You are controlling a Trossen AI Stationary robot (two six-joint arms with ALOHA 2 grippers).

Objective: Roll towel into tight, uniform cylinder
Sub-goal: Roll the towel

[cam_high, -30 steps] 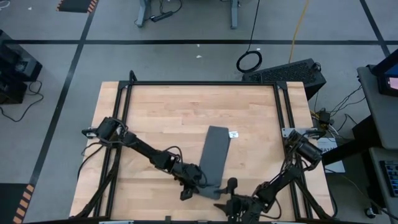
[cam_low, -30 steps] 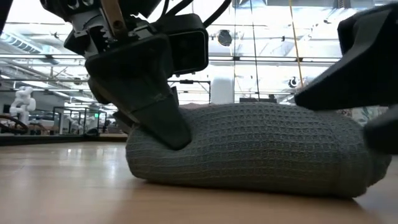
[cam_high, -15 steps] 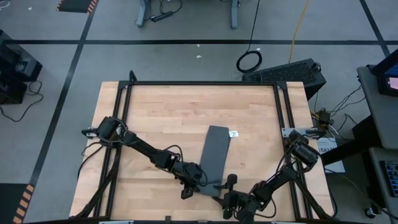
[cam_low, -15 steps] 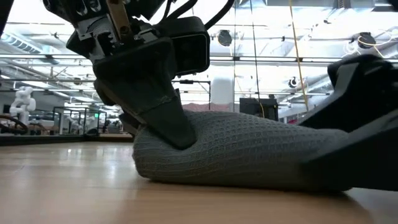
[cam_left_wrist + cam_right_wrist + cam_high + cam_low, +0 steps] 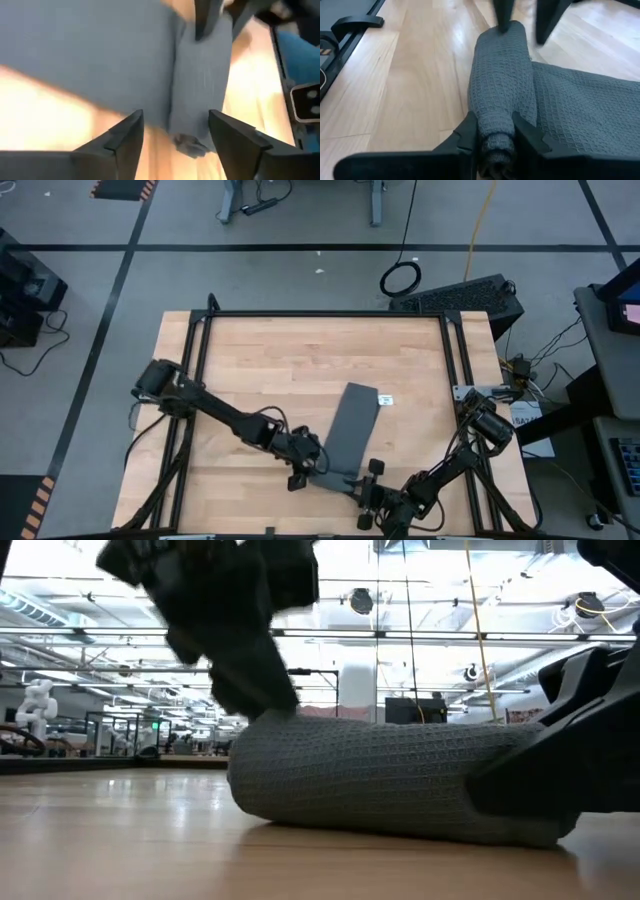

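Near the table's front edge, the right gripper [image 5: 495, 134] clamps one end of the dark grey waffle-weave cloth towel's [image 5: 350, 425] rolled portion; the left gripper [image 5: 172, 132] stands released over the opposite end. Unrolled cloth lies across the light wooden table [image 5: 270, 360].

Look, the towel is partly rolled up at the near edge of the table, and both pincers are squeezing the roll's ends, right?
Only one is squeezing. The right pincer is shut on one end of the towel, as the right wrist view shows. In the left wrist view the left pincer is open, off the other end. The rest is right.
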